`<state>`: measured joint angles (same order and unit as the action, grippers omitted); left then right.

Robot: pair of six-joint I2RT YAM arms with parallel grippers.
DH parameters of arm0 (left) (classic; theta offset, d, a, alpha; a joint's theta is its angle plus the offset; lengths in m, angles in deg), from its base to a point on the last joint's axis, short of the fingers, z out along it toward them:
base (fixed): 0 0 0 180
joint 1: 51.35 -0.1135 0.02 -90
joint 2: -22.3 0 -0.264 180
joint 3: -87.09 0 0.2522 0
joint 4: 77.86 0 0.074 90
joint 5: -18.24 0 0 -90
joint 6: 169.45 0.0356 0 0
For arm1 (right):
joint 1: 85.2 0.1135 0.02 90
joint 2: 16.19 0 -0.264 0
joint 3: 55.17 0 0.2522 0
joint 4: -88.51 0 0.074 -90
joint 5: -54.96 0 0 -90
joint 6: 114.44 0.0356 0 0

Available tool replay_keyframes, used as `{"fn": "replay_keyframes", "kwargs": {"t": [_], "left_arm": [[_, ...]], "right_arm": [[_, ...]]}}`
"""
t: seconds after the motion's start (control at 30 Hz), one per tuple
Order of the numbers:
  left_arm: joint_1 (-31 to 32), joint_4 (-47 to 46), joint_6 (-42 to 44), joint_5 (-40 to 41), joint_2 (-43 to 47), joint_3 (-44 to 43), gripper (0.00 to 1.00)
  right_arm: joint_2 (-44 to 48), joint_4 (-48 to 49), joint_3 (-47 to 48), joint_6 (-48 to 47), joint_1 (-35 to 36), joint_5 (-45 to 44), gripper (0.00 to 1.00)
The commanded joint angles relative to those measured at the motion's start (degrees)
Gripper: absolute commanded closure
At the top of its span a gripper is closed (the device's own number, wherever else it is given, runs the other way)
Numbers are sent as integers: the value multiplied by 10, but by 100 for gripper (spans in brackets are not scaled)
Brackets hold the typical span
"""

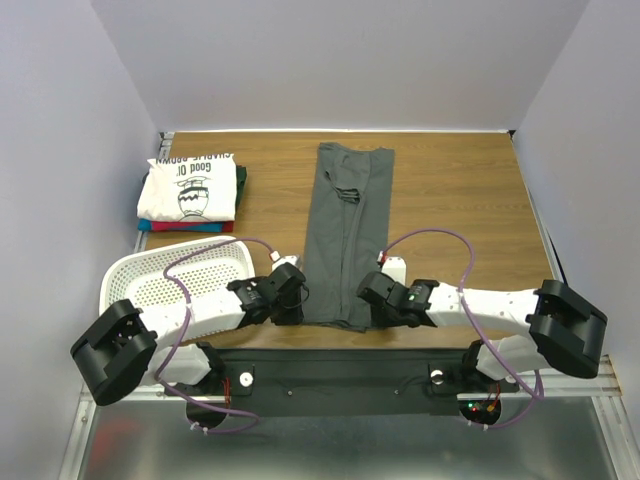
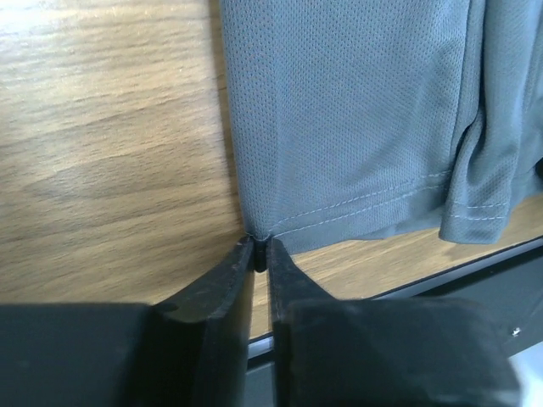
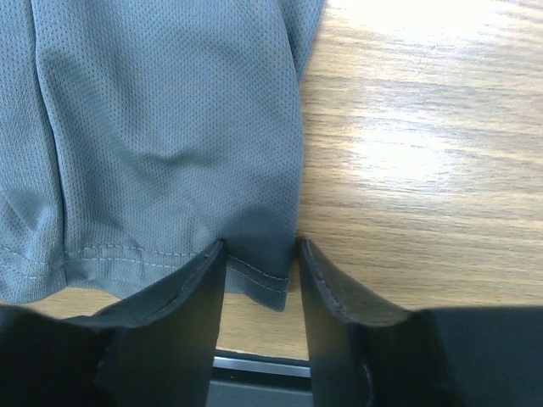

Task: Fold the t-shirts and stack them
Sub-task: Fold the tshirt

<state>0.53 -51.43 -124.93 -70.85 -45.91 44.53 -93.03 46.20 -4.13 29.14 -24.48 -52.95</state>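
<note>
A charcoal-grey t-shirt [image 1: 345, 220] lies folded into a long narrow strip down the middle of the wooden table [image 1: 460, 200], hem toward me. My left gripper [image 1: 293, 300] is at its near left corner. In the left wrist view the gripper [image 2: 260, 248] is pinched shut on the hem corner of the grey t-shirt [image 2: 356, 127]. My right gripper [image 1: 372, 298] is at the near right corner. In the right wrist view it [image 3: 260, 248] stands open, its fingers straddling the hem corner of the shirt [image 3: 170, 127], cloth lying between them. A white printed t-shirt [image 1: 192, 188] tops a folded stack at back left, red cloth [image 1: 190, 226] showing below.
A white perforated basket [image 1: 190, 270] sits at the near left, just beside my left arm. The black base rail [image 1: 350, 365] runs along the table's near edge, close under both grippers. Bare wood lies right of the grey shirt.
</note>
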Motion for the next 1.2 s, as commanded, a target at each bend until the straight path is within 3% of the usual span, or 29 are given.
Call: {"fn": "replay_keyframes", "kwargs": {"t": [0.0,0.13,0.3,0.57,0.93,1.17], "left_arm": [[5,-12,-4,-6,14,12,83],[5,-32,-4,-28,18,22,98],[10,-50,-6,-52,25,34,100],[15,-115,-38,-46,74,37,100],[-6,-171,-21,-27,-24,-41,100],[-64,-187,26,-16,-32,-66,100]], "right_arm": [[-19,57,7,21,13,24,63],[-24,58,7,22,15,26,84],[-24,58,3,23,20,40,99],[19,56,6,29,32,31,100],[17,42,43,-3,9,-40,100],[-28,43,103,-61,-24,-78,100]]}}
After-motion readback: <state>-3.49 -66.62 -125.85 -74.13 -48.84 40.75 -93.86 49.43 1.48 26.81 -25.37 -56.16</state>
